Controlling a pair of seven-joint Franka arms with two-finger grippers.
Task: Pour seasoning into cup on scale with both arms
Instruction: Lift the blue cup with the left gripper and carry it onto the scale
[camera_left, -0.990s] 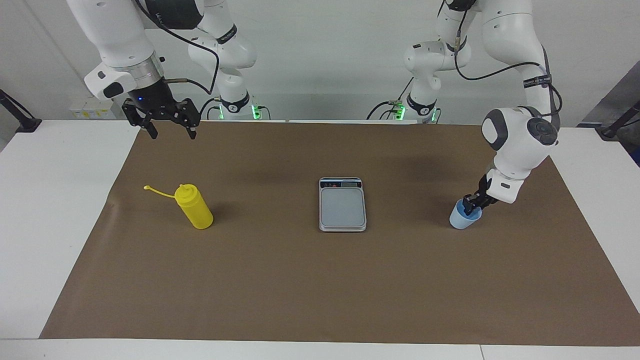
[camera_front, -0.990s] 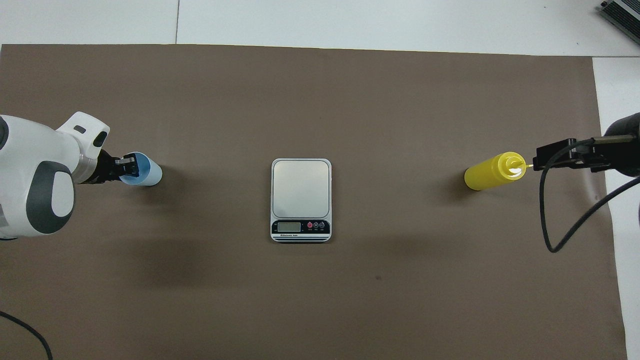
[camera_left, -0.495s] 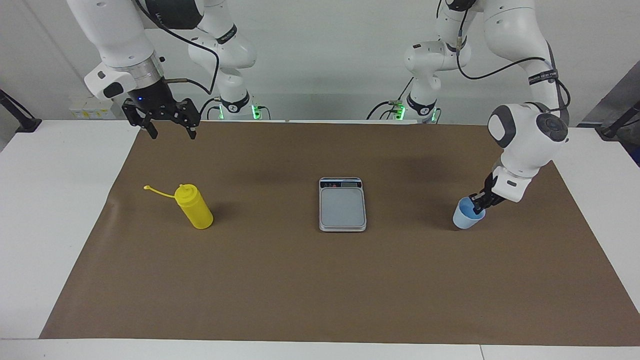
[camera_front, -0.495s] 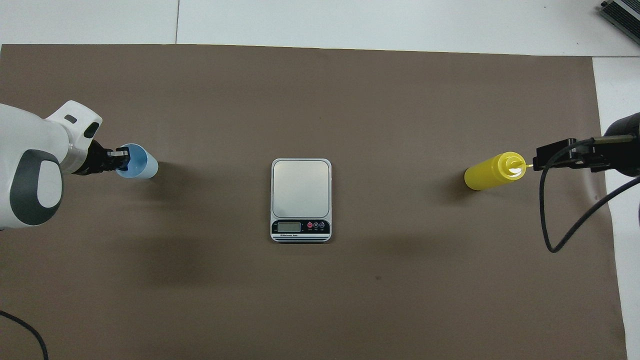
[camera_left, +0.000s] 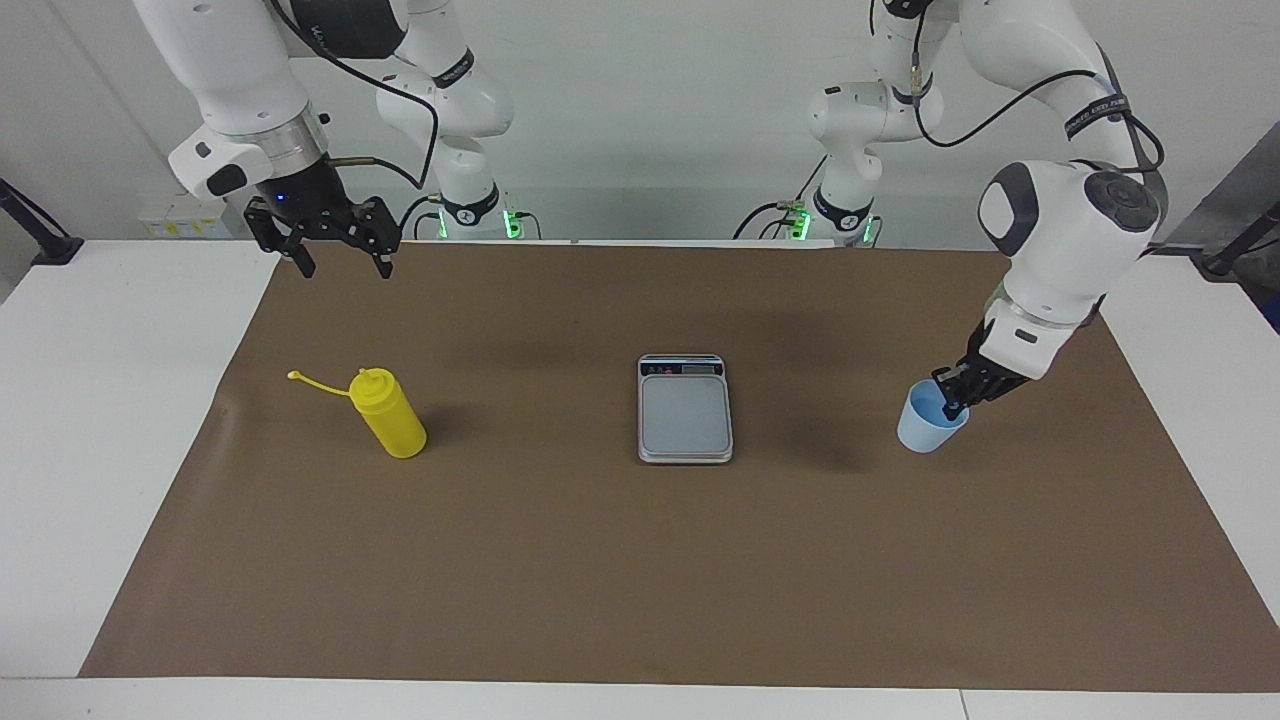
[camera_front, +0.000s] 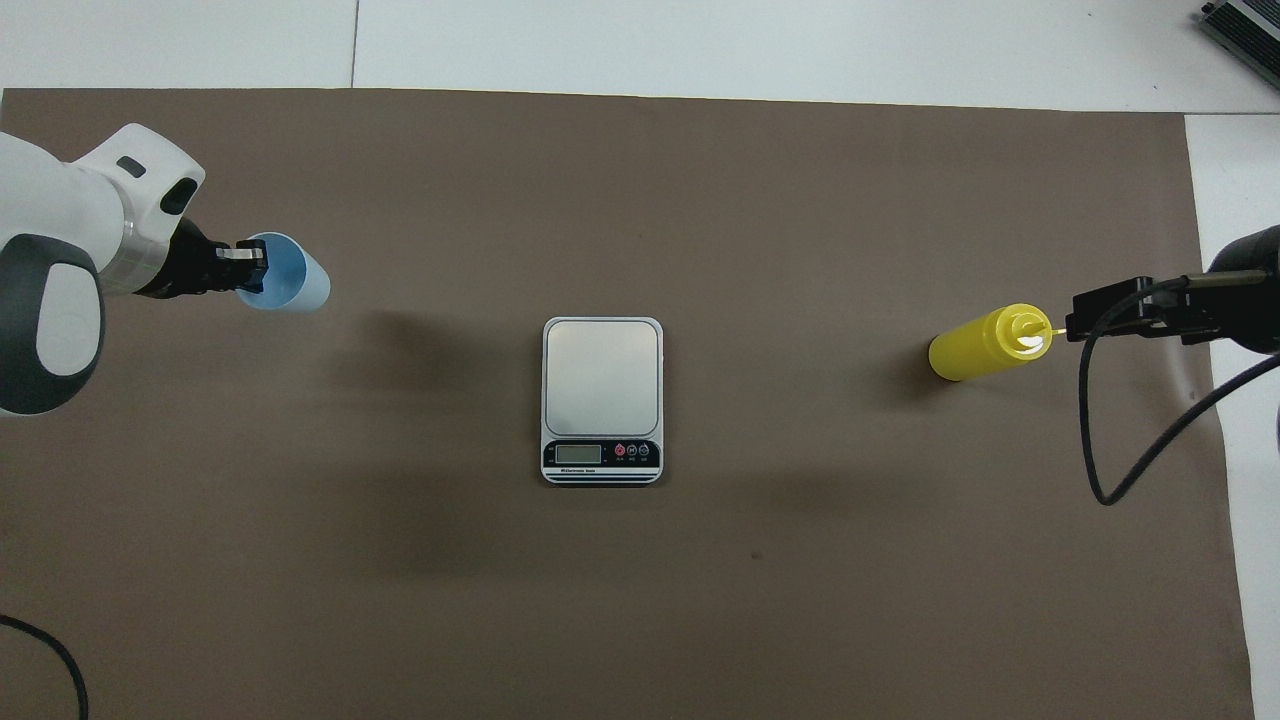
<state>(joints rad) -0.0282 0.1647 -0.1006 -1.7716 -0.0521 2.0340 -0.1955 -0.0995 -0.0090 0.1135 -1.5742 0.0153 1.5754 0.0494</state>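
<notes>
now the brown paper mat (camera_left: 600, 560) on the white desk (camera_left: 90, 400) carries everything. of the two white jointed arms, the left arm (camera_left: 1060, 240) has risen from where it stood a second ago, and with it the small light-blue tapered plastic cup (camera_left: 930, 425), tilted and off the mat, over the mat's end on the left arm's side. the left gripper (camera_left: 952, 392) is clamped on the cup's rim, one finger inside and one outside. i read this as the carry to the scale beginning.

the right arm (camera_left: 240, 90) waits, unchanged, its right gripper (camera_left: 341, 262) hanging with fingers well apart over the mat's end on the right arm's side, above the bottle's end.

the flat silver-grey rectangular kitchen scale (camera_left: 685, 408) sits at the mat's middle, plate bare, display strip toward the robots. the bright yellow cylindrical squeeze bottle (camera_left: 390, 413) stands untouched near the right arm's end, so pouring is a good way off.

the facing view shows the cup clear of the mat and the right gripper high above the bottle; the overhead view (camera_front: 285, 285) hides that height, making the gripper (camera_front: 1140, 310) seem to touch the nozzle, but it shows the cup's bright blue inside and the scale's buttons (camera_front: 630, 452).
</notes>
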